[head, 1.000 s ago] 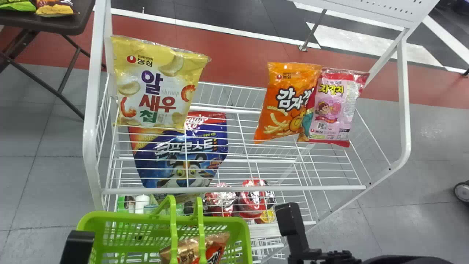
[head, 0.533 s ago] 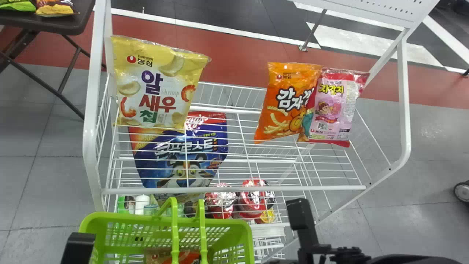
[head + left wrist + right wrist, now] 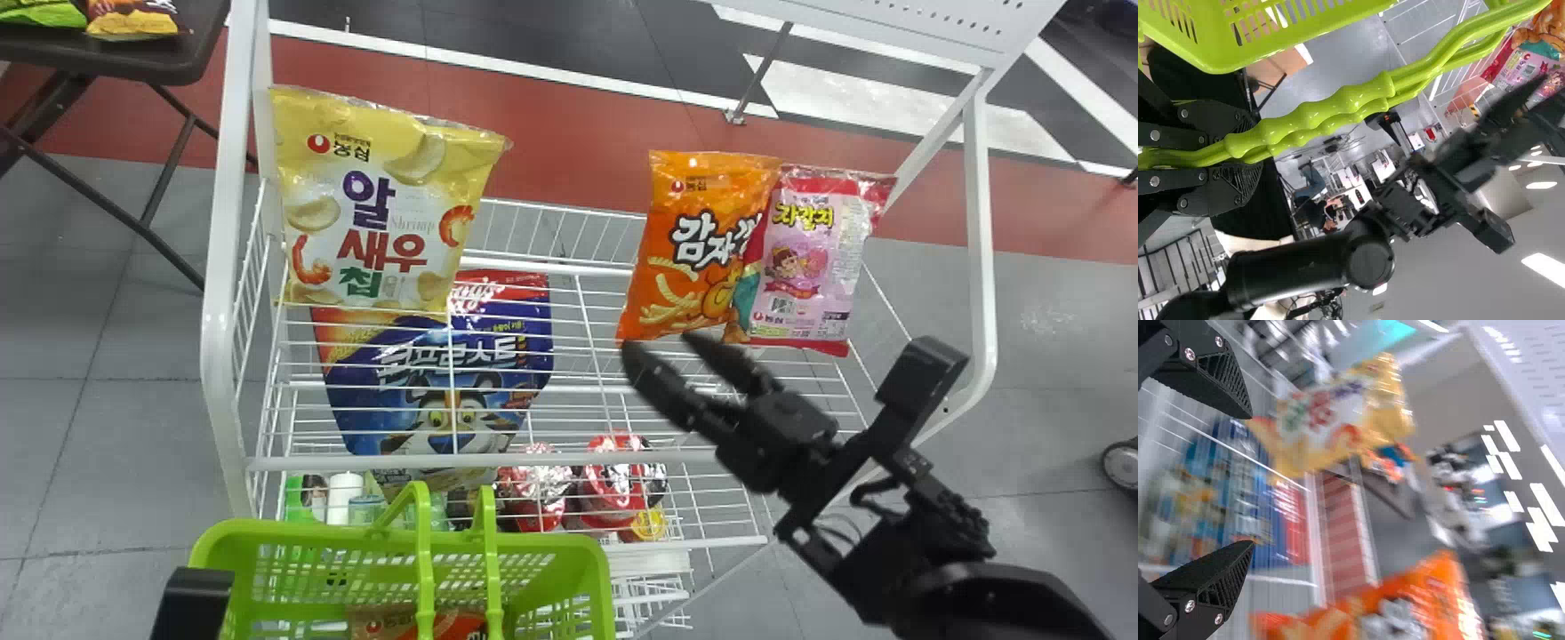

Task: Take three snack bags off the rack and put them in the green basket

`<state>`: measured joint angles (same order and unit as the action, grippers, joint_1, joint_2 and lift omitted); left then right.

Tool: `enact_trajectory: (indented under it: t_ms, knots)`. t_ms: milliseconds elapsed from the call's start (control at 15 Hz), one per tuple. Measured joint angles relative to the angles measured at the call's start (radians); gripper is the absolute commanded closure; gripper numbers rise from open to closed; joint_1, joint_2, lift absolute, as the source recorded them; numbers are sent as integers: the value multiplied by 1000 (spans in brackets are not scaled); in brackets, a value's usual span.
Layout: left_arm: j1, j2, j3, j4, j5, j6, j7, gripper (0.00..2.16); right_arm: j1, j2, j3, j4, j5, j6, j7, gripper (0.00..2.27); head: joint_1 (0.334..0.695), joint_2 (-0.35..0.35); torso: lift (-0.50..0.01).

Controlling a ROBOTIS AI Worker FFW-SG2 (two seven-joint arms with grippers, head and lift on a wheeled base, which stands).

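Observation:
My right gripper (image 3: 663, 348) is open over the rack's front part, its fingertips close to the lower edge of the orange snack bag (image 3: 693, 253). A pink bag (image 3: 807, 258) overlaps the orange one on its right, and a yellow bag (image 3: 378, 209) leans at the rack's left. In the right wrist view nothing is between the right gripper (image 3: 1251, 480) and its two fingers; the yellow bag (image 3: 1331, 420) lies beyond. Part of my left gripper (image 3: 194, 603) shows beside the green basket (image 3: 578, 547). The left gripper (image 3: 1248, 157) is shut on the basket's handles (image 3: 1331, 110). A brown-and-red bag (image 3: 382, 620) lies inside the basket.
The white wire rack (image 3: 569, 458) has upright side frames. Below its top shelf are a blue cereal bag (image 3: 444, 382) and red packages (image 3: 613, 484). A dark table (image 3: 169, 58) holding bags stands at the far left.
My right arm has come up and forward from beside the basket to the orange bag. The bag in the basket has dropped lower. The basket has shifted only slightly.

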<state>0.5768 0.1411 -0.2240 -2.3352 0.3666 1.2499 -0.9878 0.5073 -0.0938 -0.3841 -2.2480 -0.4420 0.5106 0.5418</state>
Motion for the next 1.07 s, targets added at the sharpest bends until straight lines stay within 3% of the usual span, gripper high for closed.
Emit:
enact_trajectory:
  t_ms: [400, 800, 1000, 1067]
  knots:
    - [-4, 1, 3, 11, -3, 1, 0, 1693, -271, 15, -1, 365, 181, -277, -88, 154, 695, -350, -23]
    - [-22, 3, 18, 20, 5, 13, -5, 1693, -379, 14, 1, 507, 280, -365, -163, 218, 695, -350, -23]
    - [-42, 3, 19, 35, 9, 22, -6, 1693, -441, 5, 6, 550, 328, -275, -134, 441, 695, -350, -23]
    - [-45, 3, 19, 39, 10, 22, -6, 1693, -453, 0, 10, 557, 331, -247, -116, 724, 695, -350, -23]
